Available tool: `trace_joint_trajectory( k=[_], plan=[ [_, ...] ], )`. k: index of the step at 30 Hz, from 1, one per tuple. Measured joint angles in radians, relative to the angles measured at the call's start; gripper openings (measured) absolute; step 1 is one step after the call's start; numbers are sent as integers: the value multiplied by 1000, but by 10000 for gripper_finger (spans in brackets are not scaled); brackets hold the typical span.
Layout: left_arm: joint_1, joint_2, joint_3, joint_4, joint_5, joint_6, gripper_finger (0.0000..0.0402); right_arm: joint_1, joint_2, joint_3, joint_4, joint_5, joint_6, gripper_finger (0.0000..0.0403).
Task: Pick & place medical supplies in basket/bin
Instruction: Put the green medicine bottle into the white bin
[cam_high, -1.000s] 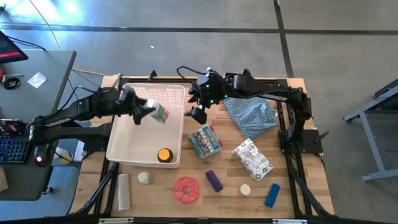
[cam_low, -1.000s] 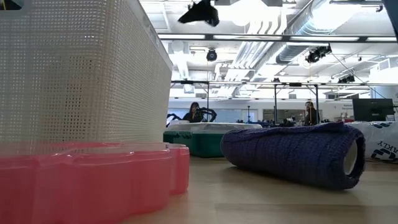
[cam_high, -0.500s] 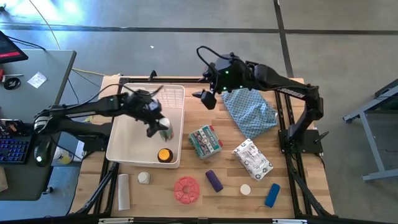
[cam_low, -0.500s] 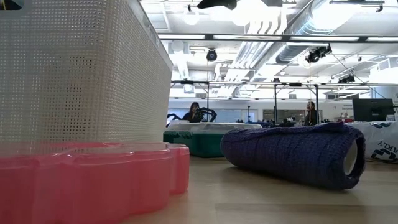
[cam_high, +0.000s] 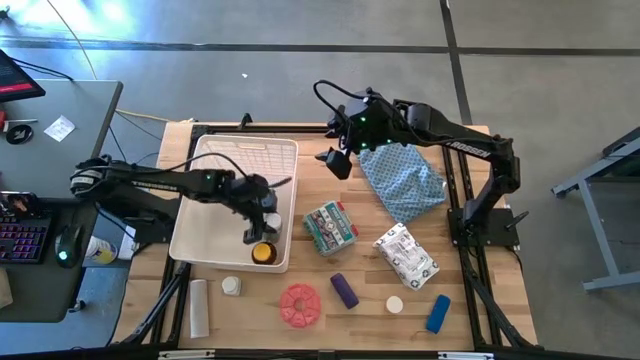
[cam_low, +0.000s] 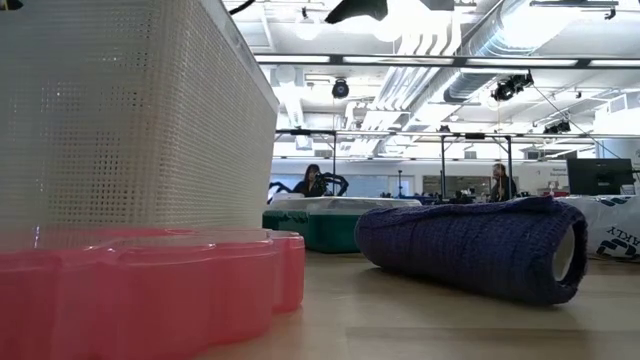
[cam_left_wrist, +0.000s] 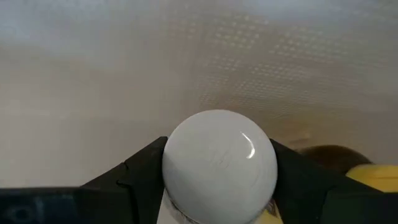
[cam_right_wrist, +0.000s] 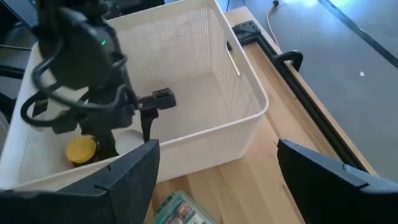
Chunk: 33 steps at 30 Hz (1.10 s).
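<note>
My left gripper (cam_high: 255, 222) is down inside the white bin (cam_high: 200, 215), near its front right corner, clamped across a white-capped jar (cam_left_wrist: 219, 163); the left wrist view shows a finger on each side of the round cap, with the bin wall behind. Just beside it, in that same corner, sits the amber bottle (cam_high: 264, 250) with the yellow cap, already in. The jar looks rigid and light, with a smooth cap, so I judge it could slip or roll if let go from height; better to set it low on the bin floor, then open. Outside the bin along the table's front edge: a white tube (cam_high: 199, 307), another white-capped jar (cam_high: 232, 286), the red disc (cam_high: 299, 305), the purple cylinder (cam_high: 344, 290), a small white cap (cam_high: 395, 304) and the blue cylinder (cam_high: 437, 313). The discs and jars are stiff, so grip them across the diameter; the cylinders will probably roll, so take them mid-length across the axis. Mid-table lie the stiff green-white box (cam_high: 330, 226) and the white printed packet (cam_high: 406, 255), which looks soft and crinkly; pinch an edge or the narrow side. My right gripper (cam_high: 333, 160) hovers by the bin's far right corner, jaws wide and empty, next to the blue patterned cloth (cam_high: 405, 180), which stays put.
</note>
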Motion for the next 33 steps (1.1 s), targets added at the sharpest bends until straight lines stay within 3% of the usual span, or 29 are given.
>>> trace_joint_trajectory(
  k=[7, 19, 24, 29, 33],
  plan=[
    [-51, 25, -21, 22, -89, -5, 322, 0, 0, 0, 2, 18, -2, 314],
    [-80, 24, -44, 74, -92, -36, 284, 0, 0, 0, 1, 21, -2, 314],
    [-80, 5, 5, 45, -127, -57, 277, 0, 0, 0, 1, 16, -2, 314],
    [-80, 0, 47, 36, -75, -57, 275, 0, 0, 0, 12, -25, -6, 314],
    [-80, -1, 92, -76, -74, -56, 275, 0, 0, 0, 13, -32, -5, 314]
  ],
)
